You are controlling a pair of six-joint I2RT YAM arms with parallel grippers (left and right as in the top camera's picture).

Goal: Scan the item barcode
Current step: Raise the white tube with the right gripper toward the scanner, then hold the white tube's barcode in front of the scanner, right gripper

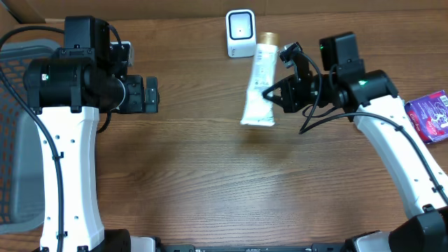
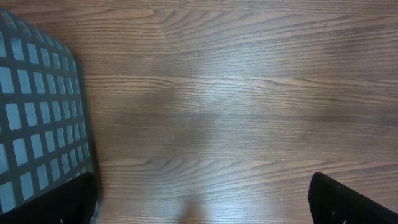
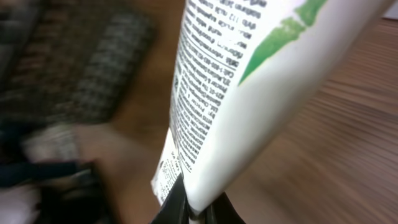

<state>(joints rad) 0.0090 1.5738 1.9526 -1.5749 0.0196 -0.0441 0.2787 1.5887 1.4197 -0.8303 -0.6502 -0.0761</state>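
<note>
Right gripper clamped on the tube, left gripper jaws apart, we are trying to square its printed side to the scanner.

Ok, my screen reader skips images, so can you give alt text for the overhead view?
The right gripper holds a white tube, its cap end close to a small white scanner. The left gripper hangs open near a grey basket.

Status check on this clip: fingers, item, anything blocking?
Left fingers open, empty. Right fingers shut on the white tube, cap end beside the scanner. Nothing blocking between them.
</note>
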